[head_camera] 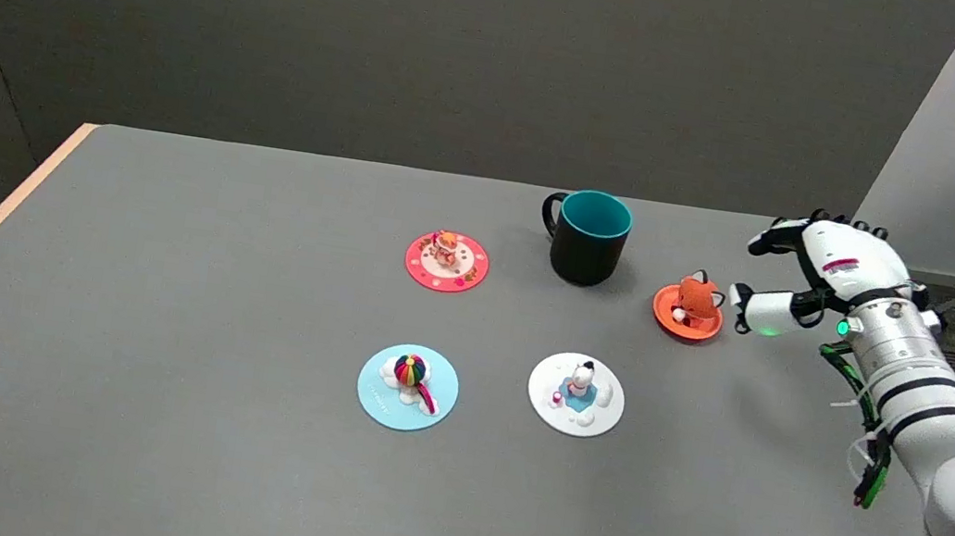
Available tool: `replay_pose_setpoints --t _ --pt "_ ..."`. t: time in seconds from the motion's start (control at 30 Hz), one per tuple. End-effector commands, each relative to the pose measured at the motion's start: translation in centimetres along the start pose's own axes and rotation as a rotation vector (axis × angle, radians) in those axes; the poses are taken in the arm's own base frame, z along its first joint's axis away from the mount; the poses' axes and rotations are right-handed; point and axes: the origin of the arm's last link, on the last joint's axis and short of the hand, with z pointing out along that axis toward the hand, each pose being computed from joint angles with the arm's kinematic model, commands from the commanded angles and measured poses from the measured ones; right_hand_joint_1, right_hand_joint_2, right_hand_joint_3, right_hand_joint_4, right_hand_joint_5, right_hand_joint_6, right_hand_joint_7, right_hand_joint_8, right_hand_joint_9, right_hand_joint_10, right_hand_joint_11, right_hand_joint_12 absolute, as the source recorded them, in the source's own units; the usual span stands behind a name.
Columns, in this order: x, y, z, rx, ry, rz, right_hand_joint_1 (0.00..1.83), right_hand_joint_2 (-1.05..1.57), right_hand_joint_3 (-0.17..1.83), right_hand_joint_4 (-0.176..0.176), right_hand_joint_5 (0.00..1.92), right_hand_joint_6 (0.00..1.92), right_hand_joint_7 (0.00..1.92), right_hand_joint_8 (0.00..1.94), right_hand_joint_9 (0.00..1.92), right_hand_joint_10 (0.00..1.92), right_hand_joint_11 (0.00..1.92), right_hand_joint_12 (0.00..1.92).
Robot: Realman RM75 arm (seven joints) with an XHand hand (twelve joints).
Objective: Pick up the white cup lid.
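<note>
While our right hand [799, 276] hovers spread, holding nothing, just beside the orange cup lid [688, 313], white cup lid [576, 394] apart on open tabletop [154, 307], near edge well off.

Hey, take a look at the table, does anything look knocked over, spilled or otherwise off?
Nothing stands out. The black mug stands upright, and the white cup lid, light blue lid, pink lid and orange lid all lie flat on the table, apart from one another. The right hand hovers open beside the orange lid.
</note>
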Motion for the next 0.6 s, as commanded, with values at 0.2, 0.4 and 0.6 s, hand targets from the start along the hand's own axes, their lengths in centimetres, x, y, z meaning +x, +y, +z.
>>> replay_pose_setpoints --t 0.2,0.4,0.6 --pt "-1.7 -4.7 -3.3 0.046 0.055 0.304 0.83 0.48 0.98 -0.046 0.78 0.30 0.69 0.18 0.61 0.19 0.42 0.31" --pt "-2.2 -4.8 -4.7 0.047 0.088 0.424 0.83 0.49 0.98 -0.057 0.78 0.30 0.69 0.18 0.61 0.19 0.42 0.31" --pt "-3.0 -5.9 -5.7 0.072 0.078 0.467 0.83 0.49 0.98 -0.073 0.77 0.29 0.69 0.18 0.61 0.20 0.42 0.32"
